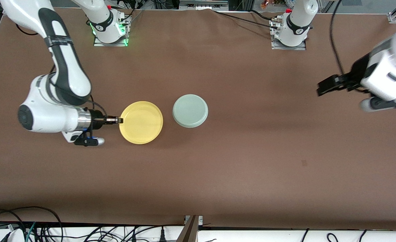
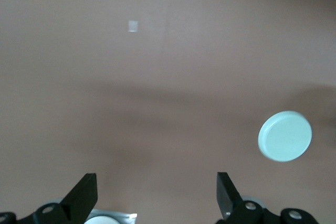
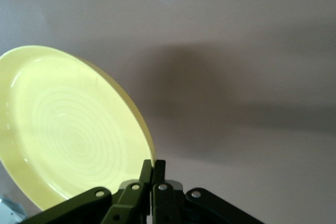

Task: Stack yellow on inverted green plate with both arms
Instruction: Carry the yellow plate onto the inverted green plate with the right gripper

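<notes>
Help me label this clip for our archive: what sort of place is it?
Most likely a robotics lab bench. Two arms are bolted to a brown-covered table, cables run along its edges, and only test props lie on it: a yellow plate pinched by the right gripper and an inverted green plate. The left gripper waits open.

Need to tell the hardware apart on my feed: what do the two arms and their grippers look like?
Both arms have glossy white rounded shells with black bands at the joints. The right arm has a silver wrist ring; its base glows green. Thin black cables run along both. The right gripper and left gripper are small and black, with two fingers.
</notes>
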Controlling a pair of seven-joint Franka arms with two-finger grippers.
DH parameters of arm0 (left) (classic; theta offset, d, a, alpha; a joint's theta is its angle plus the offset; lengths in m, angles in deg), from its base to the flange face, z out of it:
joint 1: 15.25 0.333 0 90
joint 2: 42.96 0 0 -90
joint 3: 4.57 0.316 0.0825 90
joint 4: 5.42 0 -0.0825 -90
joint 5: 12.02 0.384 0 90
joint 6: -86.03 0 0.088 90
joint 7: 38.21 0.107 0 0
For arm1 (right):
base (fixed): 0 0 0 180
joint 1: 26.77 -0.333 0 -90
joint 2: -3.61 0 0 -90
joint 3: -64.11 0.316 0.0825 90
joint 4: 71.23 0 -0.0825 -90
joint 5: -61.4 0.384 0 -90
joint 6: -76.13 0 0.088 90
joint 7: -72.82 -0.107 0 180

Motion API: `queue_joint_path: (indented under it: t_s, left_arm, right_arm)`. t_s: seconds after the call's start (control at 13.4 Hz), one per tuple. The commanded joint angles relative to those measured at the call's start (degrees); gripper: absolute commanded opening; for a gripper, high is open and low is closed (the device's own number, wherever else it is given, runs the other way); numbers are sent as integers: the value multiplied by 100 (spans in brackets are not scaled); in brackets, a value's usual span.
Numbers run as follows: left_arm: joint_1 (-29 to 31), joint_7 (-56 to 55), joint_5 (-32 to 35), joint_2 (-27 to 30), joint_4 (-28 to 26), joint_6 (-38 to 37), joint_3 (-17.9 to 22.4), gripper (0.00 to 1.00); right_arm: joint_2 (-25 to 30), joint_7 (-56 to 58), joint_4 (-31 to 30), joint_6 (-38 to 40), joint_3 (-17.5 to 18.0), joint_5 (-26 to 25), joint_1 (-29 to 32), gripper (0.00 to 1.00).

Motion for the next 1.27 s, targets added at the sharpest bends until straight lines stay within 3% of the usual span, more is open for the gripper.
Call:
queue_joint_path:
  t_s: [0.0,0.22,0.3,0.37,0.67,1.19]
  left_arm:
    - [69,559,585,945,-1389,364,-75,100]
    - [148,727,843,2290,-4005,2189,-75,100]
    - [209,771,852,2477,-4588,2717,-75,100]
    - [262,780,852,2470,-4812,3010,-75,100]
    - [465,789,852,2171,-4858,3294,-75,100]
    - [474,780,1079,1977,-4761,3426,-58,100]
  right_arm:
    - [562,-612,-966,-865,20,67,-666,0]
    - [748,-1123,-1863,-2149,370,67,-1126,0]
    - [757,-1272,-2066,-2492,615,76,-1126,0]
    - [757,-1422,-2285,-2852,818,67,-1126,0]
    - [687,-1441,-3016,-4058,1311,76,-1126,0]
    - [476,-1441,-3008,-4217,1339,67,-1170,0]
